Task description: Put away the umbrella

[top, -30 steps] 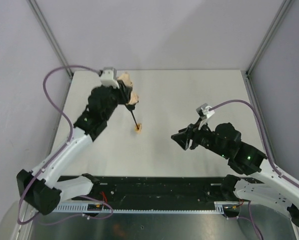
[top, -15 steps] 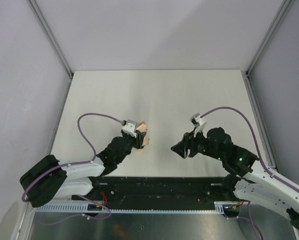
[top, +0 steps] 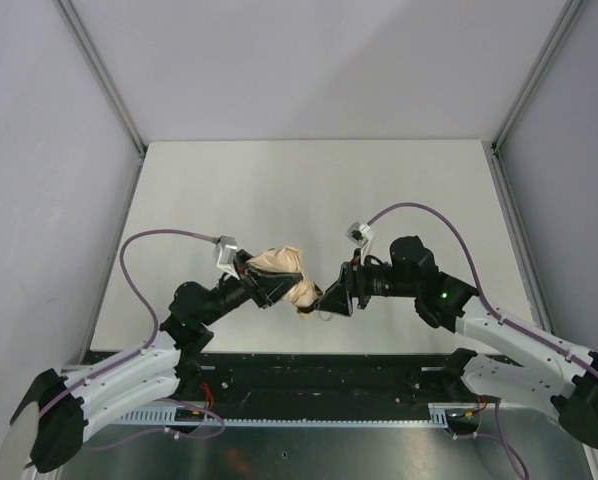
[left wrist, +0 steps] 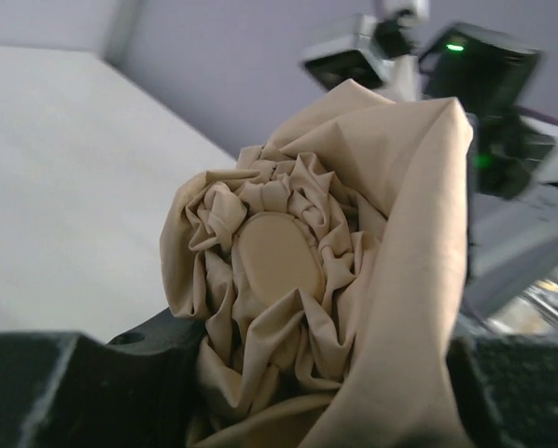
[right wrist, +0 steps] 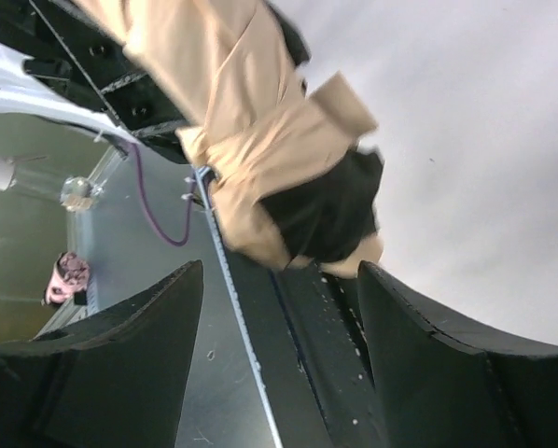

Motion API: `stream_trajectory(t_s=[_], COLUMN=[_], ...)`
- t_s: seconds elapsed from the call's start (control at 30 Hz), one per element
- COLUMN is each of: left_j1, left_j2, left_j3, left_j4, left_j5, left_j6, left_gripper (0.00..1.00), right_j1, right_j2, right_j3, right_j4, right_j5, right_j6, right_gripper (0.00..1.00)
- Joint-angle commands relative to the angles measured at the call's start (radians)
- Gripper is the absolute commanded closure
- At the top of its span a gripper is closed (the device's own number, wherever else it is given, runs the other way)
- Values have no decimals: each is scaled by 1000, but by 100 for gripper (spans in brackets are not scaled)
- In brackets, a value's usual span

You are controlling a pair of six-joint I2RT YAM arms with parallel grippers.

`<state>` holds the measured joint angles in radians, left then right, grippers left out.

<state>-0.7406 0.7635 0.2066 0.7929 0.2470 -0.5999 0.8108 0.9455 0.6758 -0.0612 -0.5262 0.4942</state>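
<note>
From above, the left gripper [top: 251, 285] squeezes the umbrella [top: 282, 268] and holds it up near the middle of the near edge of the table [top: 309, 180]. The right gripper [top: 331, 298] is just beside the umbrella's loose end.

In the left wrist view, the tan cloth is all bunched up between the dark fingers.

In the right wrist view, the jaws stand wide apart. The umbrella's end is just past them and is not touching.

I think the right arm should slide in slowly and close on the loose cloth. The left one should hold tight so nothing slips.
</note>
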Motion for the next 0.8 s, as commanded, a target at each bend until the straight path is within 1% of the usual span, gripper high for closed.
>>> stream_trajectory(t_s=[0.0,0.07,0.2,0.33,0.37,0.5,0.57,0.6,0.63,0.77], left_j1=[10,12,12,13,13,13,17,22,28,74], left_j2=[-25,-6,38,60,75,131,148,155,159,147], left_j3=[79,103,158,186,196,235,244,246,247,212], left_j4=[83,87,108,118,122,128,132,133,133,134], left_j5=[242,295,415,411,420,462,484,493,499,479], left_j6=[-182,-193,-197,-206,-207,-215,-219,-220,-225,-245], left_gripper=[100,100,100,100,100,100,100,96,89,39], right_j1=[7,21,28,82,97,118,123,126,129,130], right_j2=[30,40,51,82,94,127,137,140,143,141], right_j3=[57,60,61,61,61,60,60,59,58,41], right_j4=[204,256,261,325,344,424,459,470,474,465], right_j5=[-132,-151,-145,-175,-172,-158,-155,-153,-147,-100], right_j6=[36,39,21,48,60,127,152,159,163,161], right_gripper=[28,27,26,29,31,50,64,70,74,90])
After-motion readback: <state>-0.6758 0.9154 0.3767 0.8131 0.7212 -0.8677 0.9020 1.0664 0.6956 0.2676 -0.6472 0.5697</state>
